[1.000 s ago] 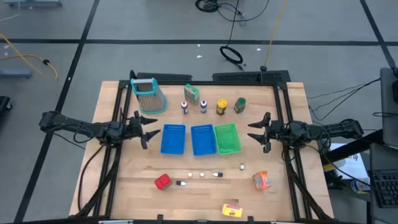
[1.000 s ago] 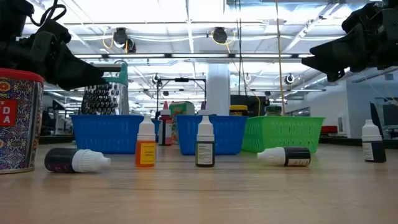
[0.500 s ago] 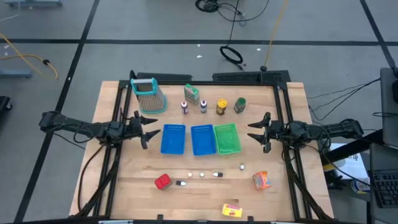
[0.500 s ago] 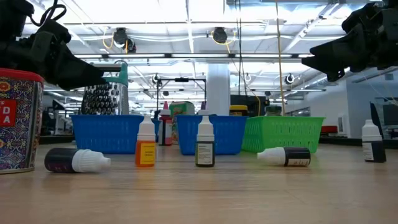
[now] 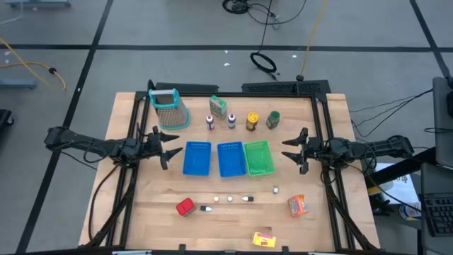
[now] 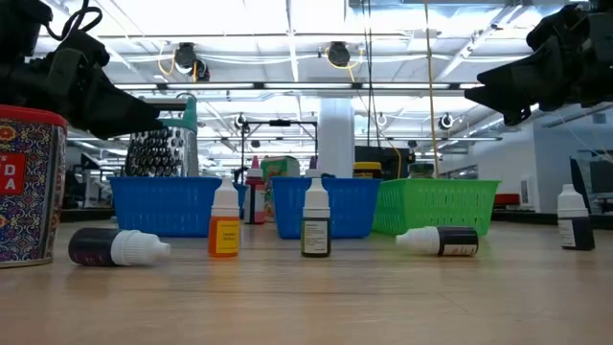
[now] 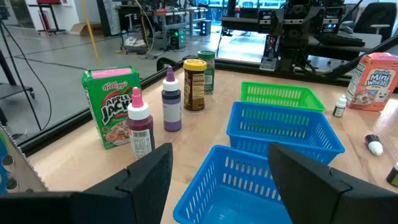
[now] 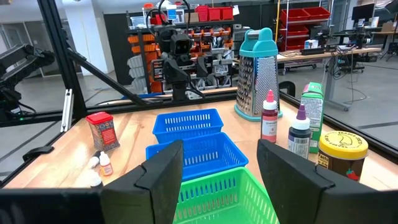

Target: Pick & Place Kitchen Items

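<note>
Left gripper point(image 5: 165, 146) and right gripper point(image 5: 291, 151) both spread, empty, flanking three trays point(image 5: 228, 159). Spice bottles point(image 5: 231, 120) and green carton point(image 7: 112, 115) reading "Apple Jacks" stand beyond the trays; red can point(image 5: 185, 207), tiny dropper bottles point(image 6: 313, 220), orange packet point(image 7: 372, 79) reading "Mini Wheats" nearer. Wooden table point(image 5: 141, 205), workshop room behind.

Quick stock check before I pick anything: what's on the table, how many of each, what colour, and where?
Baskets: three, two blue and one green, table centre.
Grater: one, metal with teal handle, back left.
Cereal carton: one, green, back row.
Spice bottles: two, pink and purple caps, beside the carton.
Jars: two, yellow lid and green lid, back row.
Dropper bottles: five, white caps, front row.
Can: one, red, front left.
Orange box: one, front right.
Yellow box: one, front edge.
Left gripper: open, left of baskets.
Right gripper: open, right of baskets.
</note>
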